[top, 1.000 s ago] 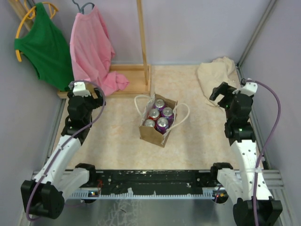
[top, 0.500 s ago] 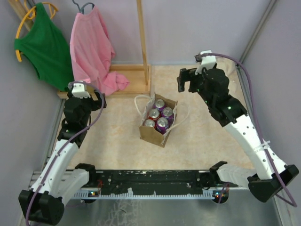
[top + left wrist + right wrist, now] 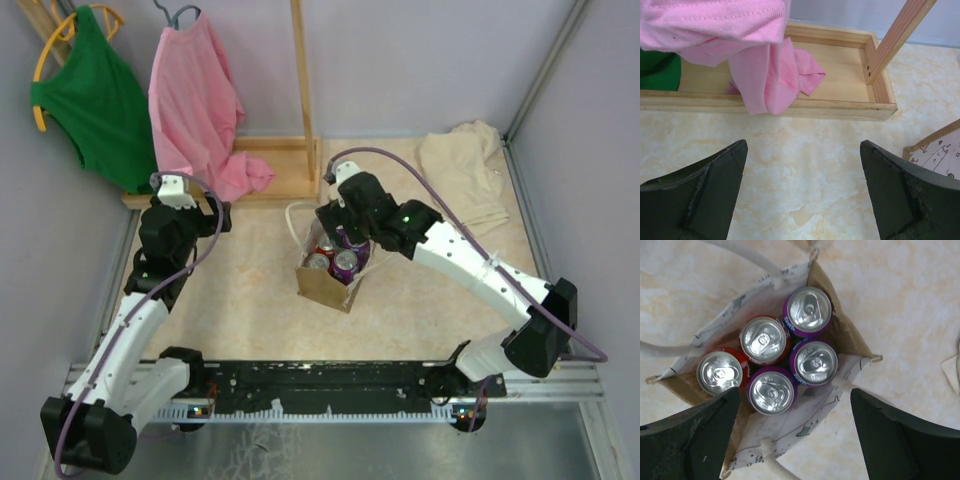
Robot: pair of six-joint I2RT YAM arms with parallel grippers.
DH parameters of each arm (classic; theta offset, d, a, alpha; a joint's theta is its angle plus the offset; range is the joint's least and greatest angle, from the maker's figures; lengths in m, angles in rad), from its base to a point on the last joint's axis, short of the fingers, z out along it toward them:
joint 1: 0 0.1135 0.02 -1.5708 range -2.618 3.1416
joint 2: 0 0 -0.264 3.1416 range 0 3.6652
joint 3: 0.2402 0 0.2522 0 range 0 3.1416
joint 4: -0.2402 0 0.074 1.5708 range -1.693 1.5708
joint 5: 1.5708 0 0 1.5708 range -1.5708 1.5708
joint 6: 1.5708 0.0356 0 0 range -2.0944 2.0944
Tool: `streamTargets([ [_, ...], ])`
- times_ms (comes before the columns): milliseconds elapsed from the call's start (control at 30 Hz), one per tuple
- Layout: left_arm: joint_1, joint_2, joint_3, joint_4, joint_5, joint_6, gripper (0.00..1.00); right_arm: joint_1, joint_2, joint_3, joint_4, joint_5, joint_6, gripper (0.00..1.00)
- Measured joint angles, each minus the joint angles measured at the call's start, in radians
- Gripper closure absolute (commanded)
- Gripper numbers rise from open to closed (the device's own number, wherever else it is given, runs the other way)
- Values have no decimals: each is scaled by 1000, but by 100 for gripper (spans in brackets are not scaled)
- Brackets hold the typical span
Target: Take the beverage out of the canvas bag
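Right arm point(image 3: 460, 255) stretched over canvas bag point(image 3: 841, 332); right tool point(image 3: 794, 390) wide, apparently clear of cans point(image 3: 763, 339); left tool point(image 3: 802, 145) wide.

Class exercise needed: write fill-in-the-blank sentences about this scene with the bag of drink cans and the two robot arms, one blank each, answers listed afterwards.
The canvas bag holds ___ cans in all.
The number of purple cans in it is ___.
The right gripper hangs above the bag with its jaws ___.
The shirt trailing into the wooden tray ahead of the left gripper is ___ in colour.
Answers: five; three; open; pink.
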Motion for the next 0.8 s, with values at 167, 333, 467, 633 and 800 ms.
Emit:
streamTargets([
  [167, 0, 1, 0, -2, 8, -6, 0, -3, 0, -63, -22, -8, 52, 11],
  [333, 0, 3, -3, -3, 10, -11, 0, -2, 0, -121, -15, -48, 89, 16],
  [467, 0, 15, -4, -3, 10, -15, 0, 17, 0, -162, -10, -81, 112, 17],
  [633, 0, 32, -8, -3, 18, -26, 0, 48, 0, -188, 3, -109, 130, 17],
  [800, 0, 44, -8, -3, 28, -27, 0, 60, 0, -208, 34, -135, 144, 12],
])
